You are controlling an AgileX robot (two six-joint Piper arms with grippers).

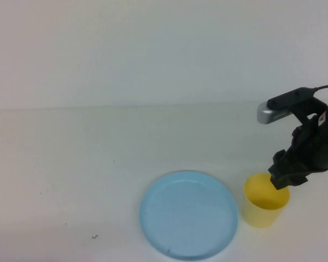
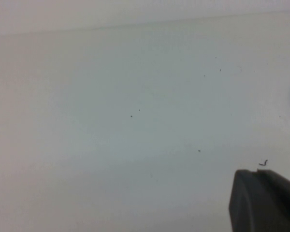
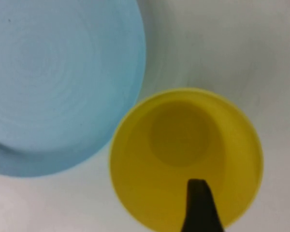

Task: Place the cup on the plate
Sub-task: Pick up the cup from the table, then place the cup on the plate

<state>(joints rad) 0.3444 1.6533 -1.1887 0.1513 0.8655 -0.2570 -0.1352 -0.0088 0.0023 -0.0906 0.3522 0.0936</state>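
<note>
We're looking down on a plain white bench [image 1: 71,164], and the landmark here is the plate [image 1: 188,214], a round light blue one with a shallow raised rim, lying flat near the bench's front edge. Just beside the plate, on the robot's right of it, stands the cup [image 1: 262,210], yellow, upright, mouth facing up. The cup sits on the bench, not on the plate; from the right wrist camera we see the cup [image 3: 183,154] and the rim of the plate [image 3: 135,72] very close together, with no white bench showing between them at the nearest point.

The right hand [image 1: 287,177] is over the cup, at the side of its mouth farthest from the plate, with the black arm rising behind it to the right. In the right wrist view one dark finger [image 3: 199,205] points down inside the cup's mouth, close to the inner wall on the side away from the plate. We can't make out the other finger, so we cannot tell whether the hand is spread or gripping the wall. The cup is empty, its bottom plainly visible.

The left hand is out of the overhead shot. Its own wrist camera shows only a dark corner of the left hand [image 2: 263,203] above bare bench with a few tiny specks, well away from the plate. It is closed on nothing.
</note>
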